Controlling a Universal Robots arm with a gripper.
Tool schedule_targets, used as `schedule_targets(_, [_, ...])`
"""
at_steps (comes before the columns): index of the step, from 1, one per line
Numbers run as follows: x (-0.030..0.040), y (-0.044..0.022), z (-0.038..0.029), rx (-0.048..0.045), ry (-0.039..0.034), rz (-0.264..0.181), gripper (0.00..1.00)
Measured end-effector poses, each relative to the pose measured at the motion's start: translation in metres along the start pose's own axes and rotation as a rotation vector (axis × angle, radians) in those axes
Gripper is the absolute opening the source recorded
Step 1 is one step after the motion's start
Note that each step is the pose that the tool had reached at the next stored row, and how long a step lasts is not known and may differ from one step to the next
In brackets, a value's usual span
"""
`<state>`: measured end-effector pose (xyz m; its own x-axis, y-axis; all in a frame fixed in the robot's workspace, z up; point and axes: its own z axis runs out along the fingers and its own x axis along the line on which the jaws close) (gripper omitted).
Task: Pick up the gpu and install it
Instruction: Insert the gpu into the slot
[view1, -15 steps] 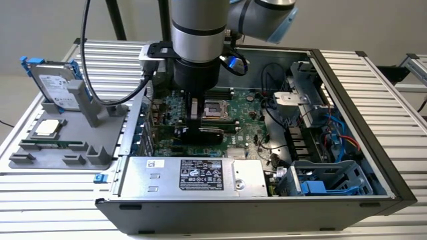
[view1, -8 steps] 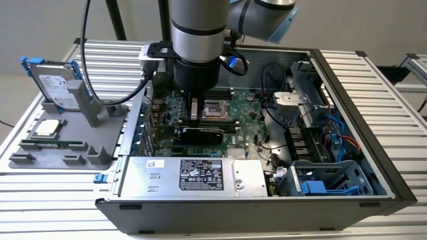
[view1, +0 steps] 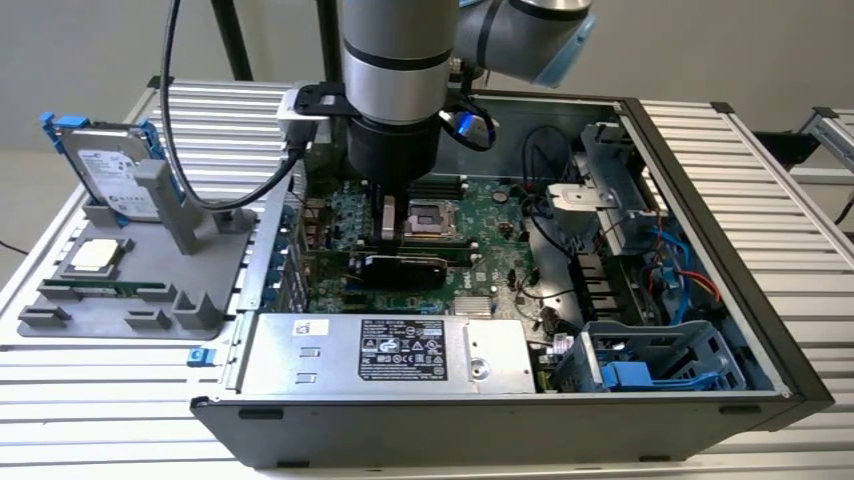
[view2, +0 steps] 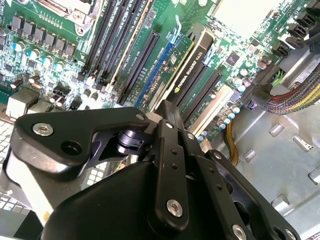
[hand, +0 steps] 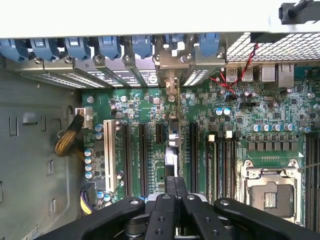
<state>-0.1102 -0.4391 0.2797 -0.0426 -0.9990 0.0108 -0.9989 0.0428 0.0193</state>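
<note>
Gpu (view1: 400, 268) standing on edge in a motherboard (view1: 501, 255) slot, directly under the pincer (view1: 388, 232), fingers apparently closed thin on its upper edge, black shroud at 6 o'clock of the CPU socket (view1: 438, 218), green card edge-on in second wrist view (view2: 192, 62)

I see a ribbed metal tabletop (view1: 120, 400) carrying everything. An open computer case (view1: 747, 400) lies flat on it, toward the exterior view's right. Just beside the case, on the exterior view's left, sits a grey holder tray (view1: 80, 322). A hard drive (view1: 114, 170) stands upright in it, and a processor chip (view1: 91, 256) rests flat.
</note>
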Motion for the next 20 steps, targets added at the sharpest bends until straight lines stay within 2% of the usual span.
schedule_targets(5, [0.0, 0.0001, -0.0001, 0.0, 0.0, 0.0, 0.0])
schedule_targets(9, [0.0001, 0.0032, -0.0001, 0.0, 0.0001, 0.0, 0.0])
schedule_targets(14, [0.0005, 0.0118, 0.0001, 0.0, 0.0, 0.0, 0.0])
schedule_targets(20, [0.0013, 0.0304, 0.0005, 0.0, 0.0, 0.0, 0.0])
